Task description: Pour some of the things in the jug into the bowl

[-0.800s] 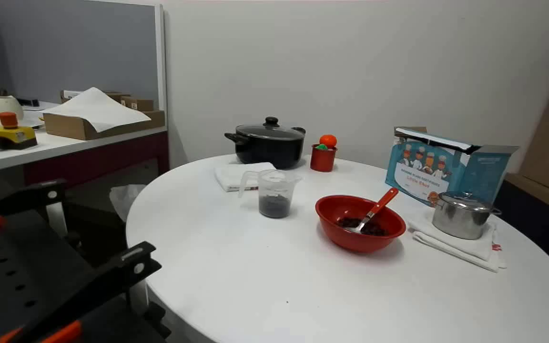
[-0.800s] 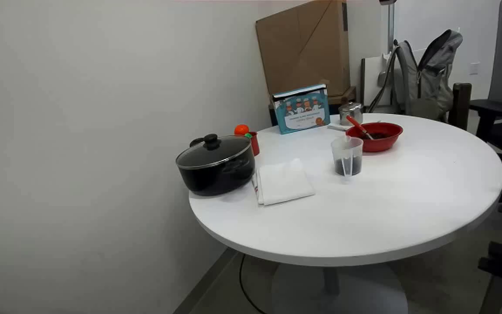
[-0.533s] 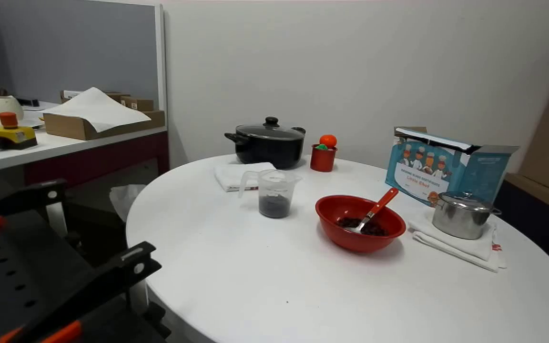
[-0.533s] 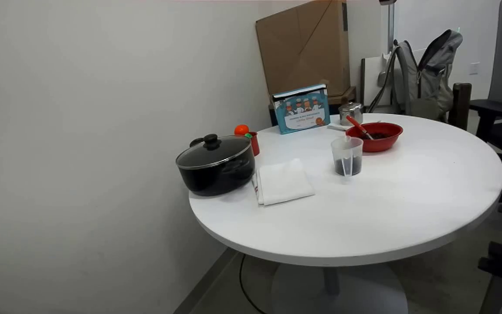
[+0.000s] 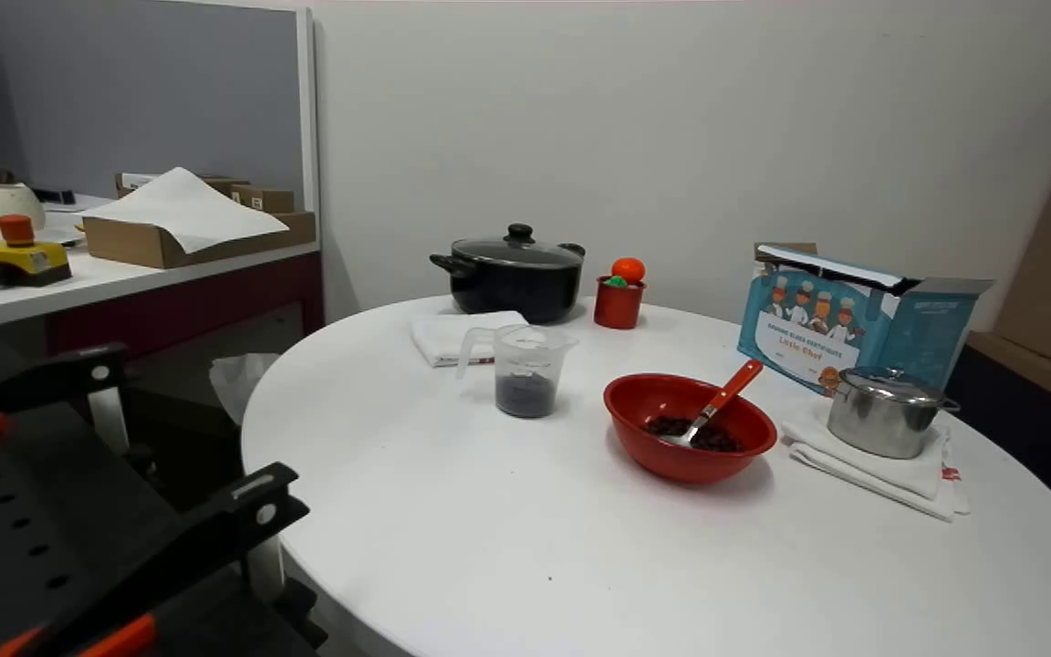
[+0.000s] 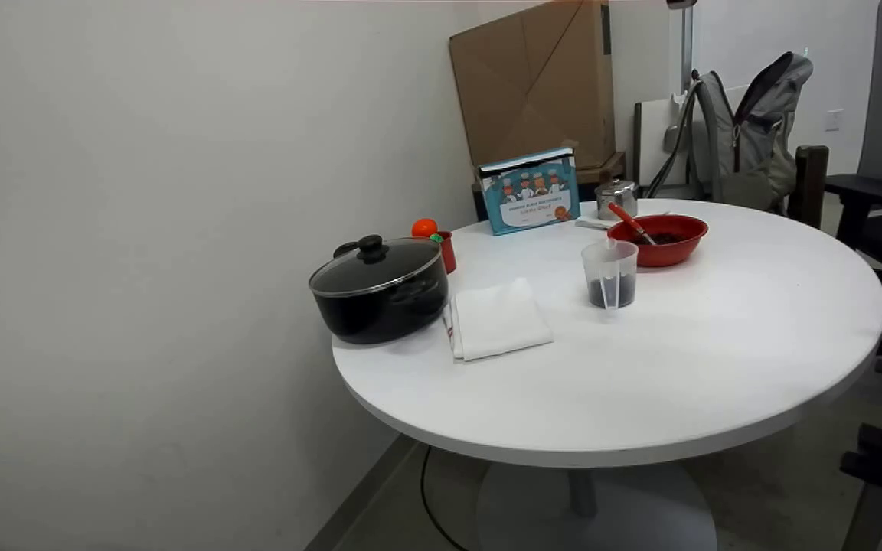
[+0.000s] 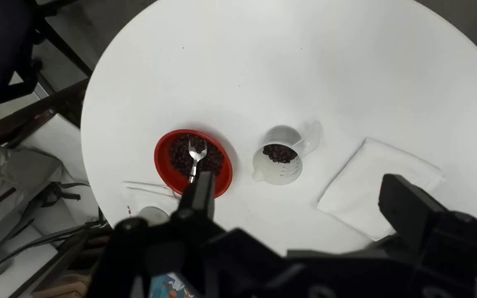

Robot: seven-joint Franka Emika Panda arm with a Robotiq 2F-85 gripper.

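Observation:
The jug (image 5: 527,370) is a see-through measuring cup with a handle and a spout. It stands upright on the white table; it also shows in an exterior view (image 6: 608,268) and in the wrist view (image 7: 275,170). The things (image 7: 280,153) are dark bean-like pieces in its lower part. The bowl (image 5: 690,464) is wide and red, holds similar dark pieces and a fork-like utensil with a red handle, and shows in an exterior view (image 6: 663,254) and the wrist view (image 7: 163,162). My gripper (image 7: 298,180) is open and empty, above the table. Neither exterior view shows it.
A black lidded pot (image 5: 516,283), a small red cup (image 5: 618,306) with toy vegetables and a folded white cloth (image 5: 452,338) stand behind the jug. A metal pot (image 5: 886,415) on another cloth and a blue box (image 5: 804,328) lie beyond the bowl.

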